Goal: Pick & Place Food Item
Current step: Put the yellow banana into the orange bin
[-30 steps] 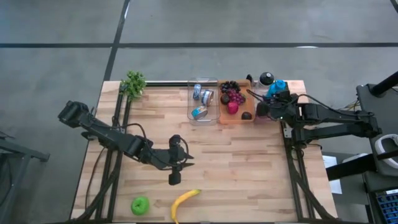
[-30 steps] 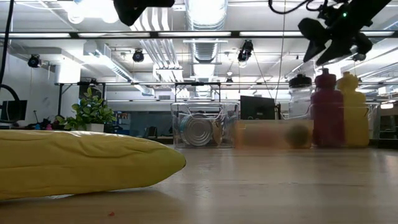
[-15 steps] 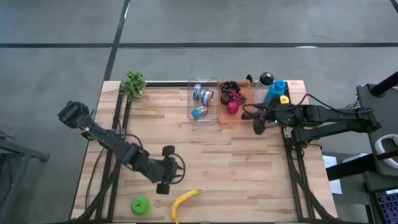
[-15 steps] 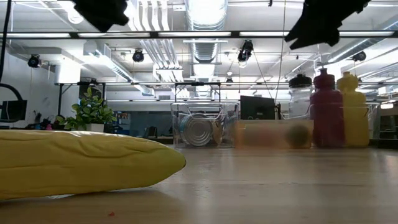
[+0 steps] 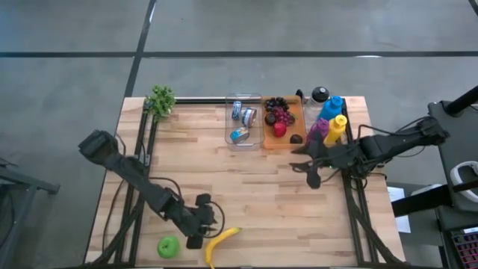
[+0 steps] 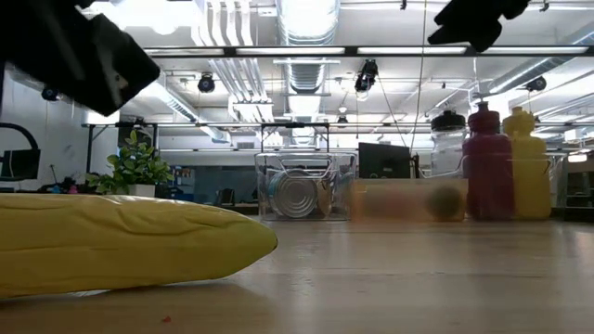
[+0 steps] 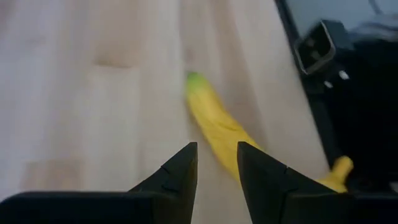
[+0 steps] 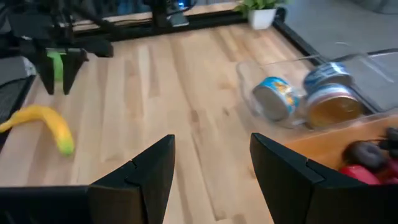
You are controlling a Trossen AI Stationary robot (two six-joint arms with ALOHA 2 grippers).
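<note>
While the left gripper (image 5: 196, 240) hangs with narrow, empty fingers just beside the banana (image 5: 221, 244) on the bench (image 5: 261, 187), this small gap may knock it away rather than straddle it, I think.

Wood plank table (image 5: 254, 179) matt; clear plastic bin (image 5: 243, 122) w/ shiny metal cans (image 8: 311, 93); banana (image 5: 222, 243) wrinkled.
</note>
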